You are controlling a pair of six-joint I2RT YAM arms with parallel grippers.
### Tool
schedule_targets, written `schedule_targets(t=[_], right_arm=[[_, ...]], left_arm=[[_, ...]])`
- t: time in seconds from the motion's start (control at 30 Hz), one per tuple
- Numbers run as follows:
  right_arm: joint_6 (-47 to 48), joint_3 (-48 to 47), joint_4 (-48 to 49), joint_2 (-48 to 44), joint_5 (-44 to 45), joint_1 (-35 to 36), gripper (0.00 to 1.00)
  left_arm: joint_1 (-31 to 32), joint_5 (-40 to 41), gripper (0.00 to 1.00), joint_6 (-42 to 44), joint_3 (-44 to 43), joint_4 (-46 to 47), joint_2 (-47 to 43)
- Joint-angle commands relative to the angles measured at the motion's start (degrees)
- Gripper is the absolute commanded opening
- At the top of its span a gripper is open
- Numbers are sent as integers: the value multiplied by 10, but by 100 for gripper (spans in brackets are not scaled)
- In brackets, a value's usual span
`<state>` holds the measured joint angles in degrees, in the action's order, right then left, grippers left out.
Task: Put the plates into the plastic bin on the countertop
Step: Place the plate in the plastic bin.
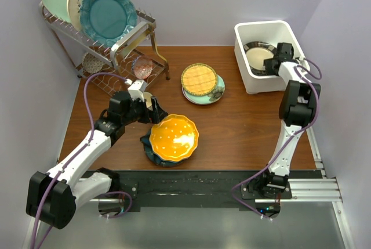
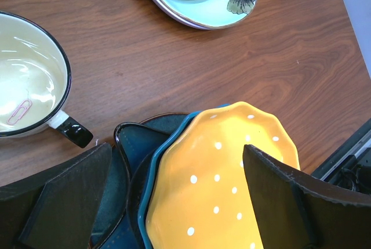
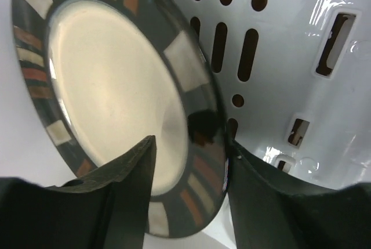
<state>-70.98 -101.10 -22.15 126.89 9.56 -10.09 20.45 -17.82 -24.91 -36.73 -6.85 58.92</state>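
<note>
**Right claw (image 3: 191, 156) spread astride a plate rim, inside the plastic bin (image 3: 324, 115).**
Between its parted fingers sits the edge of the black-rimmed cream plate (image 3: 116, 86), with the bin's perforated white floor just beyond. Well apart, the left claw (image 2: 177, 156) gapes wide above the orange white-dotted plate (image 2: 214, 202). That plate is stacked on dark teal plates (image 2: 132, 144) on the countertop (image 2: 174, 69). An enamel cup (image 2: 29, 86) stands ahead of the claw's left-hand finger.

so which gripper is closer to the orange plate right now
Left. The left gripper hangs open just over the orange plate, at its edge. The right gripper is across the table, inside the white bin at the black-rimmed plate.
</note>
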Motion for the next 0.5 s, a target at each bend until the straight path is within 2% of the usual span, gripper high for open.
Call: schedule_targets(t=[0.0, 0.03, 0.07, 0.33, 0.47], right_arm=[[22, -5, 0, -20, -2, -11, 63], [28, -3, -1, -26, -1, -11, 71], [29, -2, -1, -30, 2, -12, 75], [39, 16, 2, -62, -4, -23, 86], [38, 39, 3, -92, -5, -32, 88]], left_arm=[[5, -8, 100, -5, 3, 27, -4], [5, -10, 100, -5, 3, 26, -4], [5, -10, 100, -4, 3, 27, -5], [6, -12, 100, -3, 3, 28, -6], [6, -12, 100, -2, 2, 28, -6]])
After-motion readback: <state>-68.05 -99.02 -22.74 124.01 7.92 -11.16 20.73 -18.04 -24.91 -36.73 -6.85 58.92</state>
